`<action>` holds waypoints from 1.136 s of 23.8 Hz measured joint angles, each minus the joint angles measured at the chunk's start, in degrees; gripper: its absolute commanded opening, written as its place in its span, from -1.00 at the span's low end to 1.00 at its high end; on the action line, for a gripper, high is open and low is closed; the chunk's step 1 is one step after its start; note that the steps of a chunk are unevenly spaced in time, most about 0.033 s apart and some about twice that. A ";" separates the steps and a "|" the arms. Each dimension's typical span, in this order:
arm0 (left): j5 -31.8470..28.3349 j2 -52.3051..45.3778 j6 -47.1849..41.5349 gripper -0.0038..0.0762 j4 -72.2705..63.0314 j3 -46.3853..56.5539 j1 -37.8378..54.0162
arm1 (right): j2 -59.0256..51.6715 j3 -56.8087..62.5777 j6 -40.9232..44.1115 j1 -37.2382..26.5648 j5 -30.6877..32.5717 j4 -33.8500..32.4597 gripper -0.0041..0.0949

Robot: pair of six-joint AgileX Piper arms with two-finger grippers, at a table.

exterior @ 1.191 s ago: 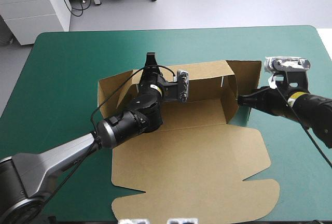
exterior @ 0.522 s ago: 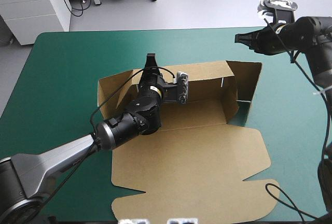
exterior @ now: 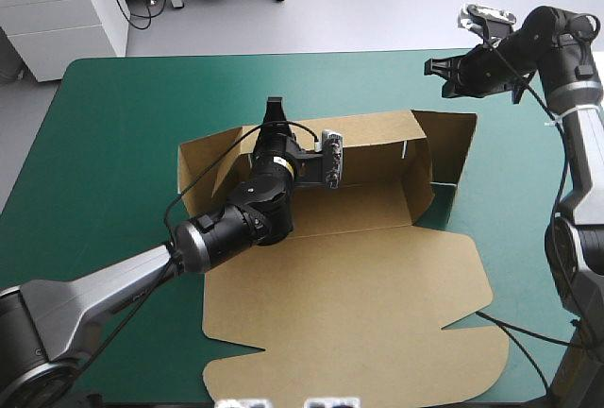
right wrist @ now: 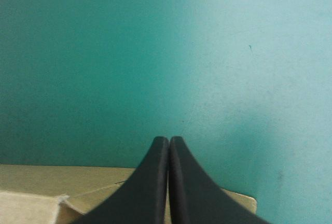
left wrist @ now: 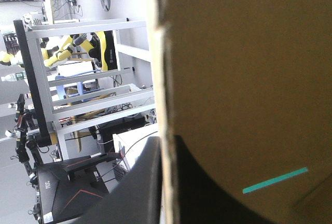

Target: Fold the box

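Observation:
The brown box [exterior: 349,276] lies mid-table with its back wall [exterior: 377,144] and right side wall [exterior: 453,158] raised and its lid flat toward the front edge. My left gripper [exterior: 274,108] reaches over the back wall near its left end. In the left wrist view the box's board [left wrist: 249,79] runs edge-on between the black fingers [left wrist: 140,182], so the left gripper [left wrist: 165,143] is shut on it. My right gripper [exterior: 432,68] hangs raised beyond the box's far right corner, shut and empty. The right wrist view shows this gripper [right wrist: 169,141] over the box's edge [right wrist: 78,185].
The teal-green cover [exterior: 123,125] shows bare around the box, widest at the far left and along the right edge. The table's far edge runs just behind my right gripper. A loose left wing flap [exterior: 203,167] of the box stands at its left end.
My right gripper has left the box's right side wall, sunk a little and swung toward the table's far edge. The left arm and the box have stayed put.

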 measured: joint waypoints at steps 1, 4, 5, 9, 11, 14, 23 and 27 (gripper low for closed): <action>0.00 0.00 -0.07 -0.92 0.00 0.02 0.00 | 0.00 0.48 0.00 0.00 0.00 -0.43 -0.93; 0.00 0.00 -0.87 -0.92 0.00 0.02 0.00 | -0.19 3.94 0.00 0.00 0.00 -0.62 -0.93; 0.06 0.00 -1.03 -0.92 0.00 0.02 0.00 | -0.26 5.58 -0.18 0.00 0.00 -0.26 -0.93; 0.31 0.00 -1.09 -0.92 0.00 0.02 0.00 | -1.18 11.50 -2.36 0.00 0.00 0.55 -0.93; 0.32 0.00 -1.09 -0.92 0.00 0.02 0.00 | -2.42 13.54 -3.46 0.00 -0.08 0.65 -0.93; 0.32 0.00 -1.09 -0.92 0.00 0.02 0.00 | -6.54 17.54 -6.09 0.00 -0.28 1.56 -0.93; 0.37 0.00 -1.09 -0.92 -0.05 0.02 0.00 | -15.65 32.54 -15.11 0.00 -5.94 7.05 -0.93; 0.75 0.30 -1.04 -0.92 0.10 0.02 0.00 | -21.01 42.82 -24.59 0.00 -15.01 14.49 -0.93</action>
